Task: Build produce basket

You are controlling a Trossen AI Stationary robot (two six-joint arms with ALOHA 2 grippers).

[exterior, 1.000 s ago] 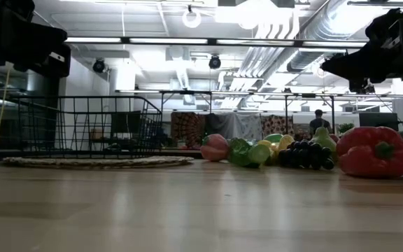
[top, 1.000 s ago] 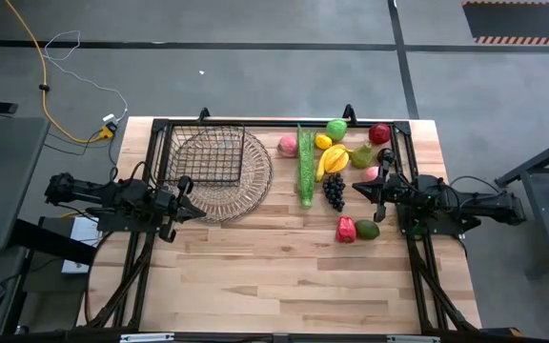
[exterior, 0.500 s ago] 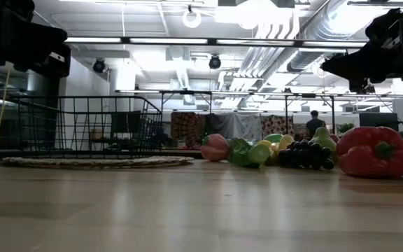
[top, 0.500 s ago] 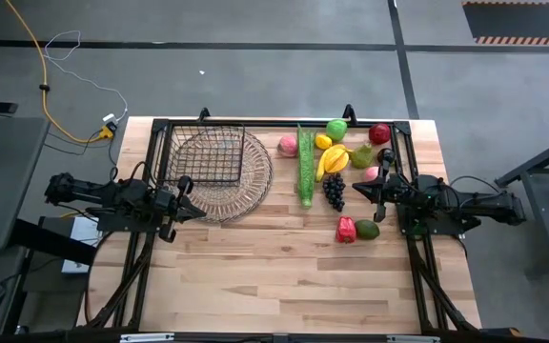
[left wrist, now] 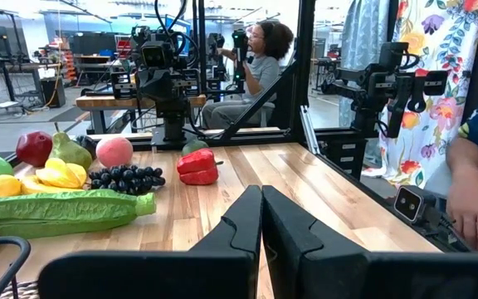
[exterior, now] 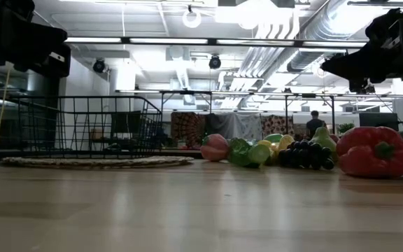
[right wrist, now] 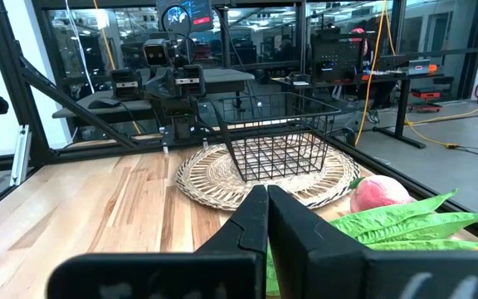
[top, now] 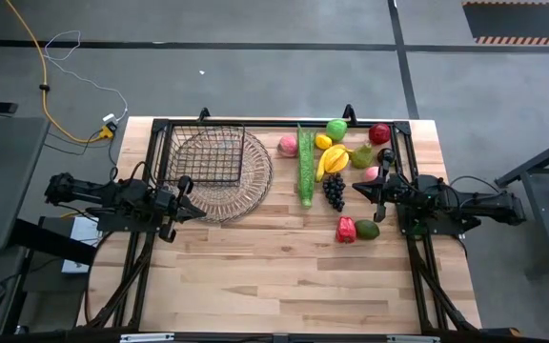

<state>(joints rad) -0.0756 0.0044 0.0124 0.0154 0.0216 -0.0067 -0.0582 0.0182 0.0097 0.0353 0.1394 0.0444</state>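
Both claws clenched, empty: left gripper (top: 185, 198), right gripper (top: 362, 189). Purple toy grapes (top: 334, 190) lay just beside right; black wire-mesh basket (top: 209, 153) sat beyond. Best: open first, descend squarely.

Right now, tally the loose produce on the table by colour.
Green: 4 (green apple, pear, long stalk, avocado)
Red: 2 (red apple, pepper)
Pink: 2 (peaches)
Yellow: 3 (lemon, banana, star fruit)
Purple: 1 (grapes)
Dark: 1 (fruit by right gripper)
Total: 13
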